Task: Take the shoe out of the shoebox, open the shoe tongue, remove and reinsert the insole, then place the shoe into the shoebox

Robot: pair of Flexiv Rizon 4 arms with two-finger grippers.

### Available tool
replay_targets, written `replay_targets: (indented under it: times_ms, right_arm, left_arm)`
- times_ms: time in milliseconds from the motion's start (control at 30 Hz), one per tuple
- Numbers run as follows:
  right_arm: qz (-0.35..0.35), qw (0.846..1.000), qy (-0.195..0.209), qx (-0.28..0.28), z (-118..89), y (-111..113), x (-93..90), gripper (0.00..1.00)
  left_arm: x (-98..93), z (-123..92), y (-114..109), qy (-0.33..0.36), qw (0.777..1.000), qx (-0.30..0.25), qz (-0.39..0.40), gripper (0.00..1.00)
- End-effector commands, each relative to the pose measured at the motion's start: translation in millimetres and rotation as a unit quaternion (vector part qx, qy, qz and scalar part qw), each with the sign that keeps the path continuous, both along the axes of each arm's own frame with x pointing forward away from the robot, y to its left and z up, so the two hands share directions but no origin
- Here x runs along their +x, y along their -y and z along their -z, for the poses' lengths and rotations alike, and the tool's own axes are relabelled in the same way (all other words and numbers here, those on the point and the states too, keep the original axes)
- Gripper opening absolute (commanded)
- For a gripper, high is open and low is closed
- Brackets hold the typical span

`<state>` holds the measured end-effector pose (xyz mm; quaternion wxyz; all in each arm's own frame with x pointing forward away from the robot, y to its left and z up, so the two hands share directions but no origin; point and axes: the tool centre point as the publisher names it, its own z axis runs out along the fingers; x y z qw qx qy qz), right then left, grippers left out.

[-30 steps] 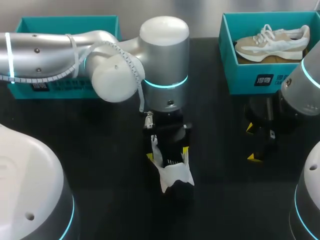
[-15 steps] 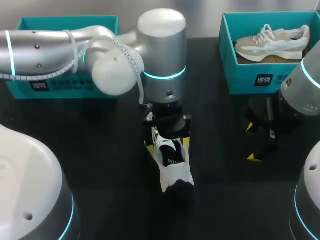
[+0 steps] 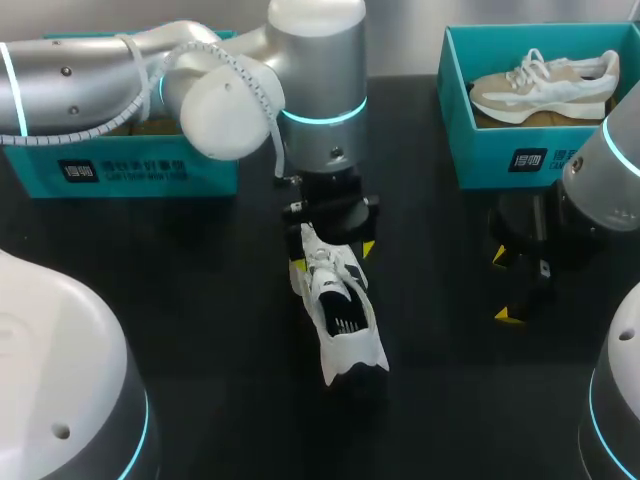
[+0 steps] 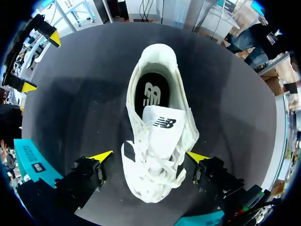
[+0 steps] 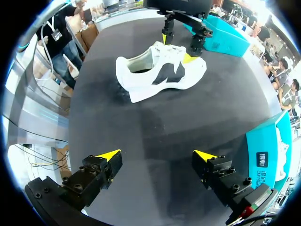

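A white shoe (image 3: 338, 318) with black side patches lies on the black table, heel toward the front edge. In the left wrist view the shoe (image 4: 160, 136) shows its tongue (image 4: 163, 129) coming out from under the laces and a black insole (image 4: 149, 94) inside. My left gripper (image 3: 331, 256) hangs open over the toe end, and its yellow fingertips (image 4: 101, 156) straddle the forefoot without touching it. My right gripper (image 3: 505, 286) stands open to the right, holding nothing. From the right wrist view, the shoe (image 5: 160, 70) lies well ahead of that gripper (image 5: 156, 155).
A teal shoebox (image 3: 515, 155) at the back right holds a beige shoe (image 3: 545, 85). Another teal shoebox (image 3: 120, 172) stands at the back left, partly behind my left arm. Bare black table surrounds the white shoe.
My left gripper has lifted and drawn back toward the far side, uncovering the shoe, which stays on the table. The right arm has not moved.
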<state>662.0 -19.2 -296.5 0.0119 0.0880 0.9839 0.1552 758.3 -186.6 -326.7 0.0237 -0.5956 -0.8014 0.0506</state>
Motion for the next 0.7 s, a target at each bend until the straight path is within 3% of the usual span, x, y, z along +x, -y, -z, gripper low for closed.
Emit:
replay_targets:
  times_ms: [33,167,433,533,700]
  right_arm:
    - [0.001,1.000,0.001,-0.001,0.6,-0.5,-1.1,1.00]
    - [0.001,1.000,0.001,-0.001,0.6,-0.5,-1.1,1.00]
    - [0.001,1.000,0.001,-0.001,0.6,-0.5,-1.1,1.00]
    - [0.001,1.000,0.001,-0.001,0.6,-0.5,-1.1,1.00]
    - [0.001,1.000,0.001,-0.001,0.6,-0.5,-1.1,1.00]
  left_arm:
    - [3.5,-17.1,-11.7,0.012,1.000,-0.003,-0.005,0.77]
    - [4.2,-27.7,-14.0,0.011,1.000,-0.013,-0.003,0.46]
    - [-15.1,-35.7,-12.7,0.000,0.999,-0.029,0.017,0.15]
    - [-22.3,-33.4,-10.2,-0.001,0.999,-0.030,0.026,0.12]
    - [-27.3,-26.8,-6.2,-0.005,0.999,-0.028,0.036,0.15]
